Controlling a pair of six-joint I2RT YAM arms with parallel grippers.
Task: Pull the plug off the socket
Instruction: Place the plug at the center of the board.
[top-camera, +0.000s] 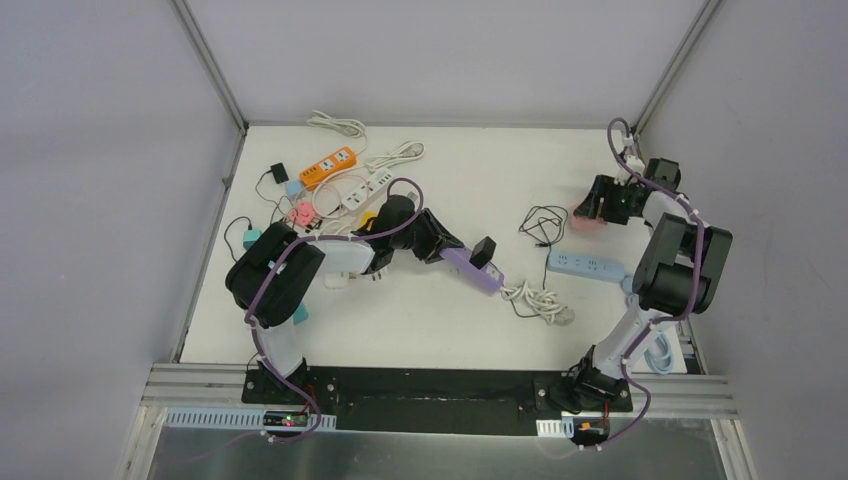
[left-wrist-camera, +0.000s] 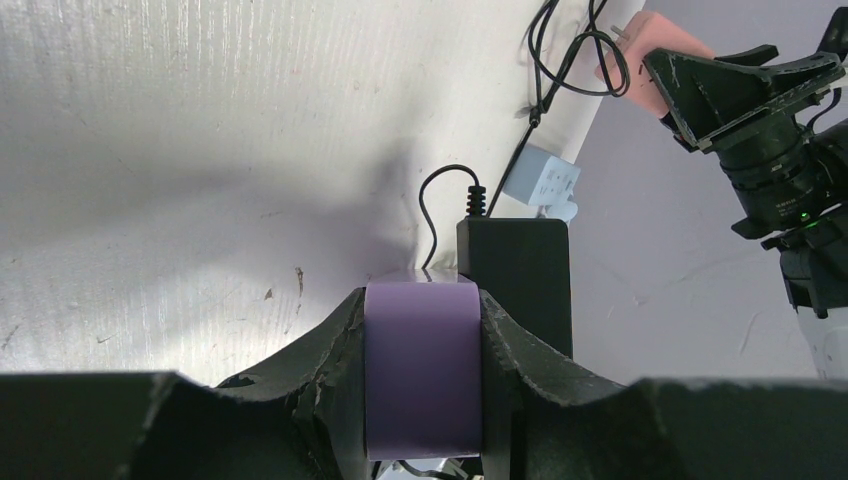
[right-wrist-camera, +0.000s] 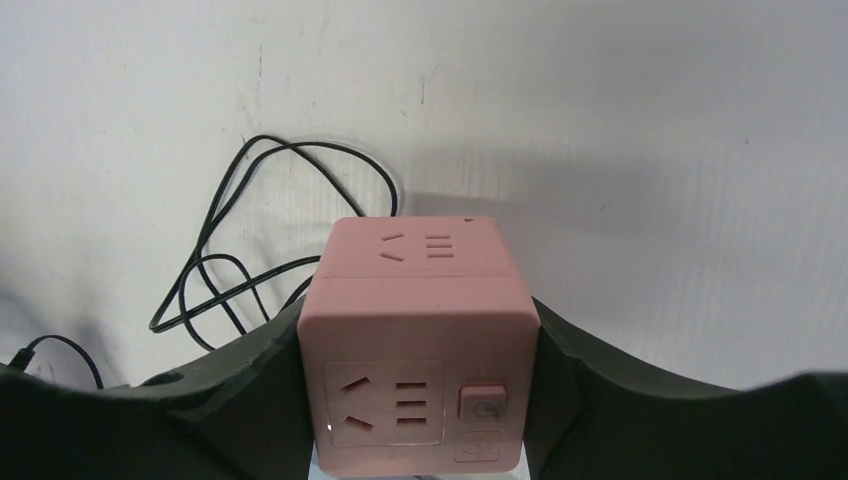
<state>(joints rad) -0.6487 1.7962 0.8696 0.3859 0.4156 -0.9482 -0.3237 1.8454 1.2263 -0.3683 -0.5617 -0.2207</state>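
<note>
A purple power strip (top-camera: 470, 268) lies mid-table with a black adapter plug (top-camera: 485, 250) standing in its top face. My left gripper (top-camera: 445, 252) is shut on the strip's near end. In the left wrist view the purple strip (left-wrist-camera: 422, 360) fills the gap between both fingers, and the black plug (left-wrist-camera: 520, 280) rises just beyond them, its thin black cord curling off. My right gripper (top-camera: 590, 210) is at the far right, shut on a pink cube socket (right-wrist-camera: 420, 330). That cube's outlet face and button point at the right wrist camera.
A blue power strip (top-camera: 587, 266) and a coiled white cable (top-camera: 540, 300) lie right of the purple strip. A thin black cable (top-camera: 545, 225) loops near the pink cube. An orange strip (top-camera: 330, 167), a white strip (top-camera: 365, 187) and small plugs crowd the back left.
</note>
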